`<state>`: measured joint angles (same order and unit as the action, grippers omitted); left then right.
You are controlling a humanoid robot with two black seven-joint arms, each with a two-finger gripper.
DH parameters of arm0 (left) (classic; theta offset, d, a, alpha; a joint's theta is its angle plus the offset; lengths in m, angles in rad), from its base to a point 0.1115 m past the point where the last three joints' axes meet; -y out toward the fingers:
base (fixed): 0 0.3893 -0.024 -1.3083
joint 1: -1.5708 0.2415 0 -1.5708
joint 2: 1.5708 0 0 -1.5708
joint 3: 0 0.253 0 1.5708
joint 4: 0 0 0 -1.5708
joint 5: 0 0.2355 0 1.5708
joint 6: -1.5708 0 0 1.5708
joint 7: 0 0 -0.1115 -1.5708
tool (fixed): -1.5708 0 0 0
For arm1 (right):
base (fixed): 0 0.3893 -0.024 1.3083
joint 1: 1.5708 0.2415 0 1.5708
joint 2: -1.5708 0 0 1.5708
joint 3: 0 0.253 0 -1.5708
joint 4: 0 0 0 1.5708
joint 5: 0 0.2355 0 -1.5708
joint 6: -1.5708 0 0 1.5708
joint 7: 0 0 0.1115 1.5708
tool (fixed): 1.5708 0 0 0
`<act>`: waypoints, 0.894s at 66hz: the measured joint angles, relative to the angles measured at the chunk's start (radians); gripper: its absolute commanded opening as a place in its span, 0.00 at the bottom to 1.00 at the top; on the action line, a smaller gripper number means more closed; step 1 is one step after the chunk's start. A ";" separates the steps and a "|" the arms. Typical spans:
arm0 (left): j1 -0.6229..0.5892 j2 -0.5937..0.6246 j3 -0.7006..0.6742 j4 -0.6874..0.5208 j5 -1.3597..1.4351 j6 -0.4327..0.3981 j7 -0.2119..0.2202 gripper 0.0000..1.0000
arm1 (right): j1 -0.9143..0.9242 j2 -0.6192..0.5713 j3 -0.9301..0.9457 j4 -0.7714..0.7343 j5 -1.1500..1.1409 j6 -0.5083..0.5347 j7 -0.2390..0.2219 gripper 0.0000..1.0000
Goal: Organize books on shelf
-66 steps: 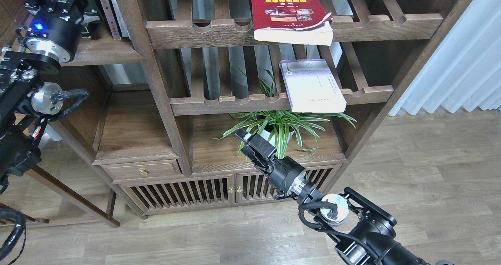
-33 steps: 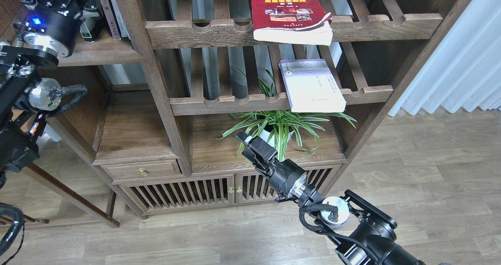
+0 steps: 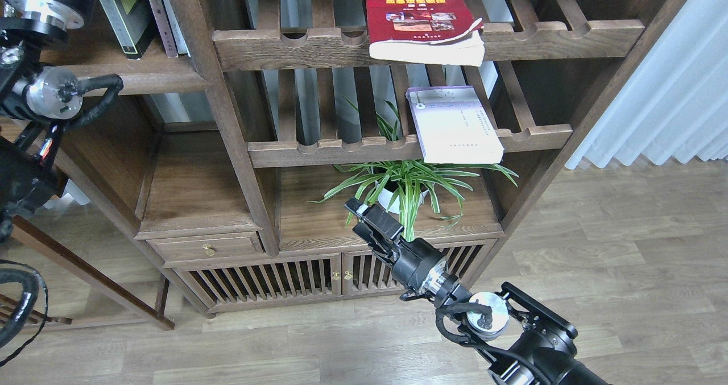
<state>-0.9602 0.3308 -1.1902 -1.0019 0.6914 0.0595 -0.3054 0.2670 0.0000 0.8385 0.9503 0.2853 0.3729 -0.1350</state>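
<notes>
While my right gripper [image 3: 359, 214], whose opening I cannot tell, hangs by the plant [image 3: 409, 183], the red book [image 3: 421, 24] lies flat.

A large dark-brown wooden bookcase [image 3: 227, 118] with slatted lower cabinet doors [image 3: 267, 285] and a small brass-knobbed drawer [image 3: 207, 247] stands on a light grey-brown wood-plank floor [image 3: 614, 271], with sheer white pleated curtains [image 3: 665, 100] admitting daylight at right.
</notes>
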 measured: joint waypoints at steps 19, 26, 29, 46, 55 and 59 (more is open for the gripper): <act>0.014 -0.003 -0.084 -0.016 -0.221 -0.040 -0.138 0.47 | -0.003 0.000 0.000 0.001 0.000 0.006 0.000 0.99; 0.043 -0.003 -0.090 -0.011 -0.351 -0.062 -0.175 0.52 | -0.007 0.000 0.000 0.001 0.000 0.006 0.000 0.99; 0.061 -0.002 -0.091 -0.010 -0.401 -0.079 -0.180 0.53 | -0.007 0.000 0.000 0.001 0.000 0.006 0.000 0.99; 0.091 -0.027 -0.100 -0.010 -0.467 -0.230 -0.183 0.67 | -0.009 0.000 0.001 0.000 0.000 0.006 0.000 0.99; 0.102 -0.055 -0.113 -0.015 -0.558 -0.314 -0.183 0.71 | -0.010 0.000 0.001 -0.001 0.000 0.006 0.000 0.99; 0.105 -0.062 -0.114 -0.020 -0.591 -0.368 -0.183 0.72 | -0.014 0.000 0.001 -0.001 0.000 0.006 0.000 0.99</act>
<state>-0.8547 0.2689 -1.3046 -1.0219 0.1001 -0.3085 -0.4888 0.2528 0.0000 0.8397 0.9495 0.2853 0.3793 -0.1350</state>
